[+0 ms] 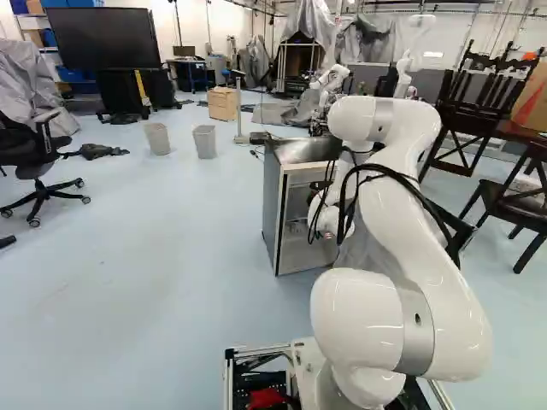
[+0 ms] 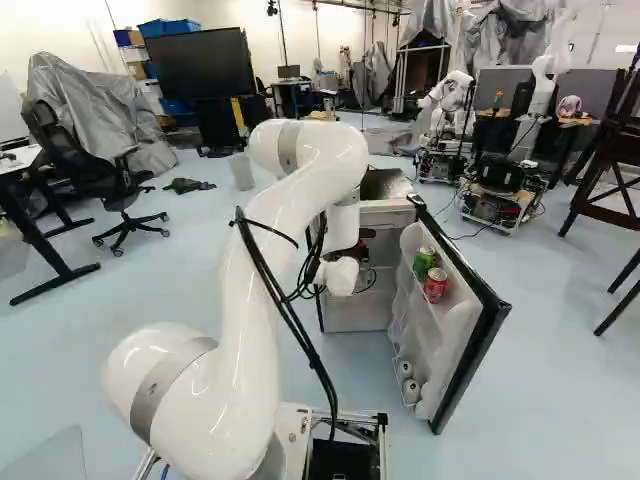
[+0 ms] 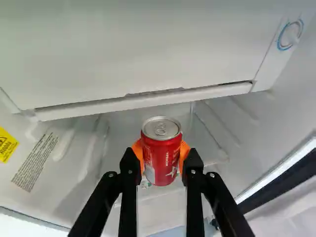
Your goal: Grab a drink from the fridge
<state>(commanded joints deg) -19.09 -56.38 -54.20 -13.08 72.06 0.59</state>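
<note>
Inside the open mini fridge (image 1: 272,205), the white robot arm's (image 2: 250,310) two black fingers (image 3: 129,177) pinch a red soda can (image 3: 162,155) between orange pads (image 3: 184,149); a green can (image 2: 424,262) stands in the fridge's door.

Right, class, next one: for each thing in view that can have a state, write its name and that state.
Fingers: closed on the held red can
Held red can: gripped inside the fridge, seemingly unopened
Fridge door: open
Inner compartment flap: appears shut
Green can: upright on a door shelf
Red door can: upright beside it
Large screen: dark
</note>
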